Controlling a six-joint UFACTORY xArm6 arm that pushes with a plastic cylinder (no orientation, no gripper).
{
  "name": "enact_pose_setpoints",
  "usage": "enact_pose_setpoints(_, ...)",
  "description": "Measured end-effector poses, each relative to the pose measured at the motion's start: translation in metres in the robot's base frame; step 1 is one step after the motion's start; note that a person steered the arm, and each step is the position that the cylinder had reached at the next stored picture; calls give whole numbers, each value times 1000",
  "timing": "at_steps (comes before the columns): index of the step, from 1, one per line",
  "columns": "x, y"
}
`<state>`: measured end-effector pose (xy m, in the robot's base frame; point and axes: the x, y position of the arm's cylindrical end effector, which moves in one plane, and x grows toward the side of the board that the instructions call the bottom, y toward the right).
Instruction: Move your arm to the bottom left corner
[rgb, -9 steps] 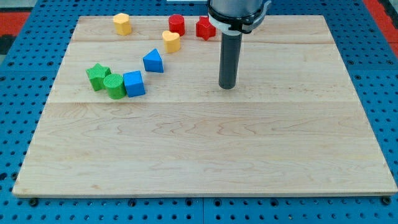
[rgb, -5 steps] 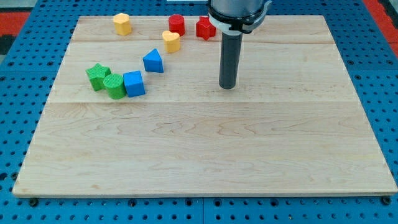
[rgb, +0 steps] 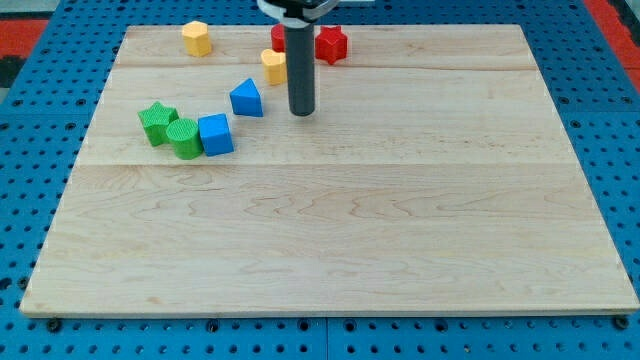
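My tip (rgb: 302, 112) rests on the wooden board (rgb: 330, 240) in its upper middle part. It stands just right of the blue triangular block (rgb: 246, 98) and just below the yellow heart block (rgb: 273, 66), whose right side the rod partly hides. The board's bottom left corner (rgb: 35, 305) lies far down and left of my tip.
A green star block (rgb: 156, 121), a green cylinder (rgb: 184, 138) and a blue cube (rgb: 215, 134) sit together at the left. A yellow block (rgb: 196, 38) lies at the top left. A red cylinder (rgb: 278, 36), partly behind the rod, and a red block (rgb: 331, 44) lie at the top.
My tip has moved left and slightly up, from the board's upper middle right to a spot beside the blue triangular block. The blocks have not moved.
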<state>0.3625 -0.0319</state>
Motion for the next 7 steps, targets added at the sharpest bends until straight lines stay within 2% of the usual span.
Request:
enact_pose_setpoints(1,-5,14)
enact_pose_setpoints(2,-61,32)
enact_pose_setpoints(3,-35,28)
enact_pose_setpoints(4,30,31)
enact_pose_setpoints(5,131,34)
enact_pose_setpoints(6,187,-86)
enact_pose_setpoints(7,175,-233)
